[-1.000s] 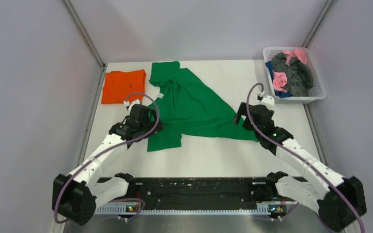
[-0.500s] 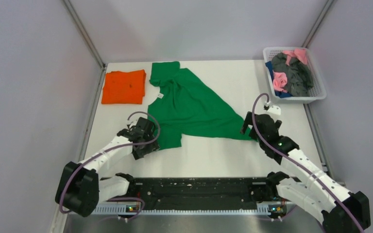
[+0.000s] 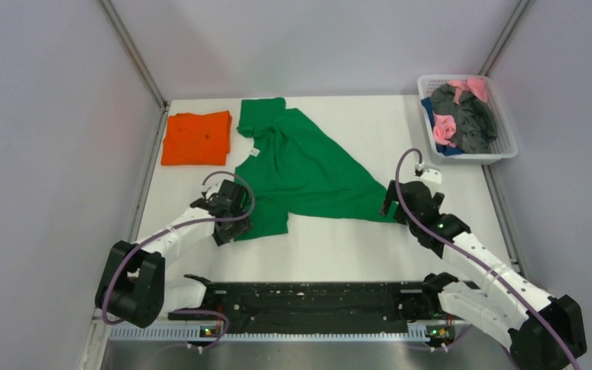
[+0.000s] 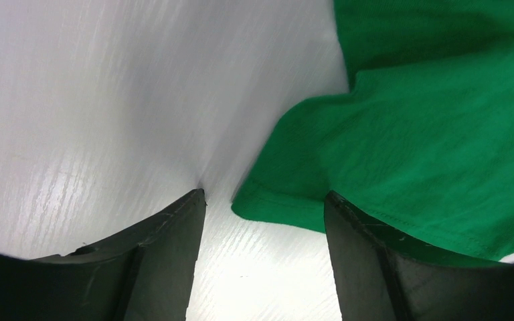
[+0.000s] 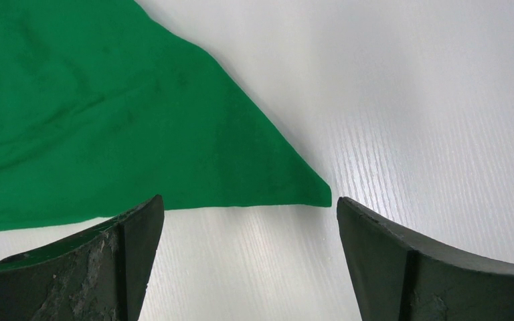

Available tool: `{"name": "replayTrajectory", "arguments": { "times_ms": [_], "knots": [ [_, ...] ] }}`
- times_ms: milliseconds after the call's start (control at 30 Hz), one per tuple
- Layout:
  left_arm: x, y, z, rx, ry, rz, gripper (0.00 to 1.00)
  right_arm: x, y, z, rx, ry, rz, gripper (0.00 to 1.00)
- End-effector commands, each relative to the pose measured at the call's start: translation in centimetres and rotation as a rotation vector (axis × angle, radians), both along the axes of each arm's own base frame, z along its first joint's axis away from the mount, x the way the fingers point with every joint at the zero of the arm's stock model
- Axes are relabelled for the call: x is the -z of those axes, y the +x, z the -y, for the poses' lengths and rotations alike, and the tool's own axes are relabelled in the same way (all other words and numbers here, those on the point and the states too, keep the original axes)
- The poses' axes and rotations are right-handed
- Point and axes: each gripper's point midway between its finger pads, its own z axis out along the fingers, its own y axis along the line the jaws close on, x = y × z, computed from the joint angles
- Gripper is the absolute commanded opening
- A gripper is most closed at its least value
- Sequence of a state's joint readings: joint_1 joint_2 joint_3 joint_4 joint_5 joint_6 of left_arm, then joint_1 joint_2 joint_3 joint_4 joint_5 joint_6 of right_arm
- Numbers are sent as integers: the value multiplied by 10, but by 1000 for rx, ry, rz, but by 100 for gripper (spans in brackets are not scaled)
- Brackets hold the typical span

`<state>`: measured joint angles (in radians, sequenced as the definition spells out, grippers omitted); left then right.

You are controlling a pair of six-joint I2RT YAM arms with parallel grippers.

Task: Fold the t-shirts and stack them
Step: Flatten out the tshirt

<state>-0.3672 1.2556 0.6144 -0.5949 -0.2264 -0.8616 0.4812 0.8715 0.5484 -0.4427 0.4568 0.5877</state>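
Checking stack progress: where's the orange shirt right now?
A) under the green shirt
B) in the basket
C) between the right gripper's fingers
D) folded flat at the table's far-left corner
D: the orange t-shirt lies as a flat folded square at the far-left corner of the table, just left of the green t-shirt and well away from the basket.

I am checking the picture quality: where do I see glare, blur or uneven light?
Left wrist view: streaky glare on the white table at lower left; the green t-shirt is sharp. Right wrist view: similar glare right of the shirt's corner. Top external view: even light, no strong glare, no blur.
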Motion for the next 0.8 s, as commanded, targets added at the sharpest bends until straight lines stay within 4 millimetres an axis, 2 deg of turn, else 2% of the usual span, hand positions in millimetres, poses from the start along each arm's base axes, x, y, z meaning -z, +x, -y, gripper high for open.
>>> {"name": "replayTrajectory", "arguments": {
  "times_ms": [0, 167, 467, 533, 633, 700, 767],
  "knots": [
    [2, 19, 13, 18, -49, 22, 61, -17, 7, 0, 23, 26, 47, 99],
    [13, 11, 18, 57, -52, -58, 45, -17, 8, 2, 32, 18, 51, 99],
    [14, -10, 14, 103, -29, -136, 42, -17, 9, 5, 46, 5, 50, 99],
    [14, -12, 14, 107, -27, -137, 38, -16, 9, 5, 45, 2, 48, 99],
    [14, -8, 16, 112, -34, -130, 24, -14, 9, 5, 47, -2, 41, 99],
    [12, -5, 20, 121, -46, -122, 0, -15, 8, 5, 48, -2, 41, 99],
    [7, 1, 24, 140, -56, -103, 0, -14, 7, 8, 67, -3, 36, 99]
  ]
}}
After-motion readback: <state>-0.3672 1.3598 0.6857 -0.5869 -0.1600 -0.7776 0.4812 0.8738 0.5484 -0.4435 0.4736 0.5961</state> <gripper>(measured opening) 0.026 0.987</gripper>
